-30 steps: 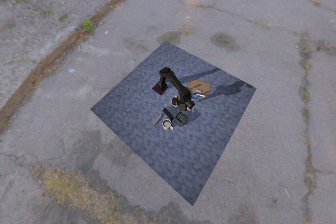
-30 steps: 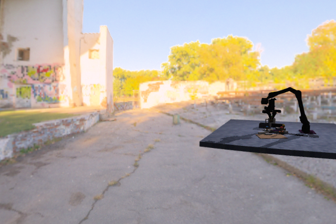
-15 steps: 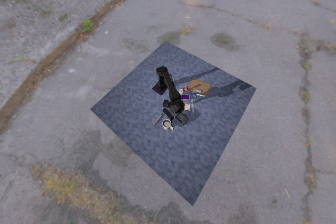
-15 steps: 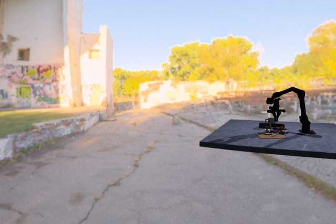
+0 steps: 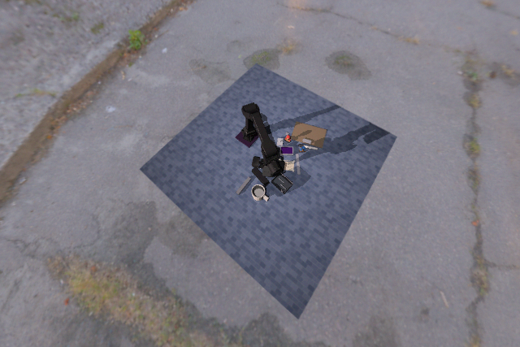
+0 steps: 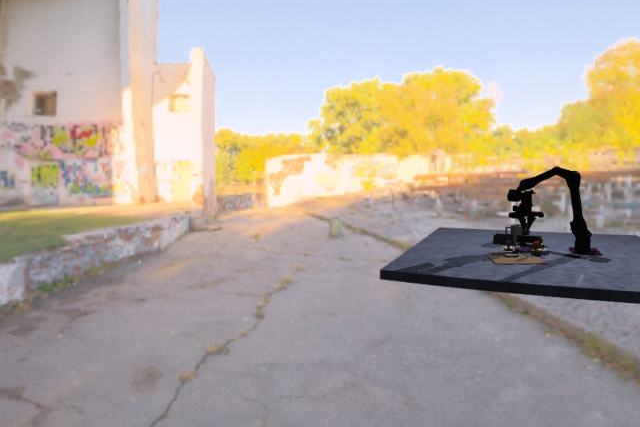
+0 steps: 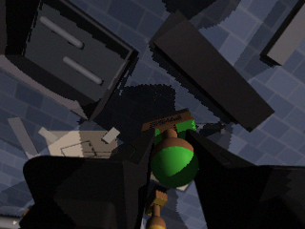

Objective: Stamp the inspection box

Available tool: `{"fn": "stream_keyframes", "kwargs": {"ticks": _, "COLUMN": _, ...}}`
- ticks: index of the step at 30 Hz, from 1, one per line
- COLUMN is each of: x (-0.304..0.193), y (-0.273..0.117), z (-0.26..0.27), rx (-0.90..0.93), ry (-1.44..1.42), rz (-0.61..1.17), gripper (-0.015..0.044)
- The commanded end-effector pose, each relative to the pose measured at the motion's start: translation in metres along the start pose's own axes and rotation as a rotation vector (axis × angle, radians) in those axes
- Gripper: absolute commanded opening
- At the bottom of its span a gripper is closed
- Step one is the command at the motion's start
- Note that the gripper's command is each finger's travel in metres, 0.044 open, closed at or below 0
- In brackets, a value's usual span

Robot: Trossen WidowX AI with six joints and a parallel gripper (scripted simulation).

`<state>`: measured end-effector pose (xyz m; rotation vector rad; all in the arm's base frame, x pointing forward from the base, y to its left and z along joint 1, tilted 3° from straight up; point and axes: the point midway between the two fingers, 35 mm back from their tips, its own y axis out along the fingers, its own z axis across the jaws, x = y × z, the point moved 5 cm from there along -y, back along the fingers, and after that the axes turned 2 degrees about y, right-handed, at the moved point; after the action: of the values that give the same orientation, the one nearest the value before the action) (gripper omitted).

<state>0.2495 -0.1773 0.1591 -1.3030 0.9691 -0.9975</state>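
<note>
My gripper (image 6: 525,230) (image 7: 170,134) is shut on the green-knobbed stamp (image 7: 174,164). The stamp's wooden block is between the fingertips, with dark lettering that looks like PASS. The card (image 5: 289,165) (image 7: 106,148) lies to the left of the stamp in the wrist view, with pale tape on its corners and an outlined box. I cannot tell whether the box holds a print. The ink pad lies in plain view beside the arm, away from the gripper; a pale edge (image 7: 181,186) shows below the green knob. The stamp is not touching the pad.
A black tray (image 5: 282,184) (image 7: 50,56) and a dark block (image 5: 260,175) (image 7: 214,73) lie nearby. A yellow-knobbed stamp (image 7: 155,223) is close below the fingers. Further out are a mug (image 5: 258,192), a grey bar (image 5: 243,185), a red-knobbed stamp (image 5: 288,137) and a brown board (image 5: 308,132).
</note>
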Motion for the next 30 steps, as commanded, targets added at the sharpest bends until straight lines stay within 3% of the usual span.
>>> {"fn": "stream_keyframes", "kwargs": {"ticks": 1, "x": -0.001, "y": 0.008, "z": -0.001, "rx": -0.006, "ry": -0.003, "rz": 0.005, "gripper": 0.0000}}
{"fn": "stream_keyframes", "kwargs": {"ticks": 30, "x": -0.003, "y": 0.052, "z": -0.001, "rx": -0.006, "ry": -0.003, "rz": 0.005, "gripper": 0.0000}}
